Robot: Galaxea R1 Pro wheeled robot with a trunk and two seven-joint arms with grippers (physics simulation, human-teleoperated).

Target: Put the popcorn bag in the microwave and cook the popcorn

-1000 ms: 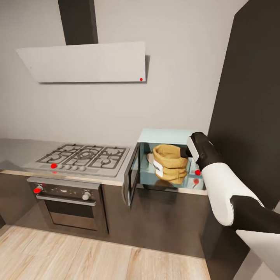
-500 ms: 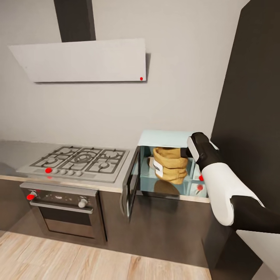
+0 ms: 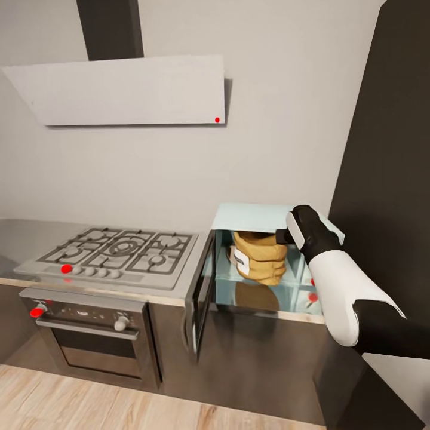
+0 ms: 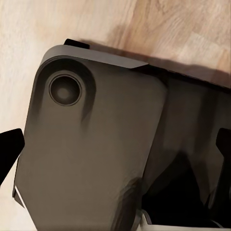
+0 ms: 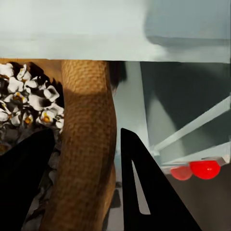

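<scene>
Grey wall behind, dark cabinet fronts below, light plank floor (image 3: pixel 89 406) at the bottom edge; the countertop (image 3: pixel 18 239) runs grey and glossy from the left to the tall dark panel (image 3: pixel 388 149) at right. Gas hob (image 3: pixel 116 251) set into the slab, black-and-steel oven (image 3: pixel 89 328) beneath it, white hood (image 3: pixel 125 89) above with a dark flue (image 3: pixel 110 27).

The microwave (image 3: pixel 263 215), pale blue, stands on the counter just right of the hob; its door (image 3: pixel 200 292) is swung open toward the hob side, cavity exposed. The popcorn bag (image 3: pixel 260 257) is inside the cavity, raised clear of the glossy cavity floor, which shows its reflection below; bag roughly upright, white label band facing the door side.

Right gripper (image 5: pixel 84 183) reaches in from the right, black wrist at the cavity's upper right corner; in the right wrist view the two dark fingers (image 5: pixel 144 192) straddle the bag's rolled burlap rim, one inside the mouth, one outside, closed onto the rim; bag held by it. The popcorn (image 5: pixel 29 106) visible inside the bag as puffed white pieces with yellow-brown centres. Red dots (image 5: pixel 197 169) on the microwave's panel side near the outer finger.

Left gripper (image 4: pixel 115 144): fingertips at the frame edges, spread wide, nothing between them; dark robot body part and floor beyond.
</scene>
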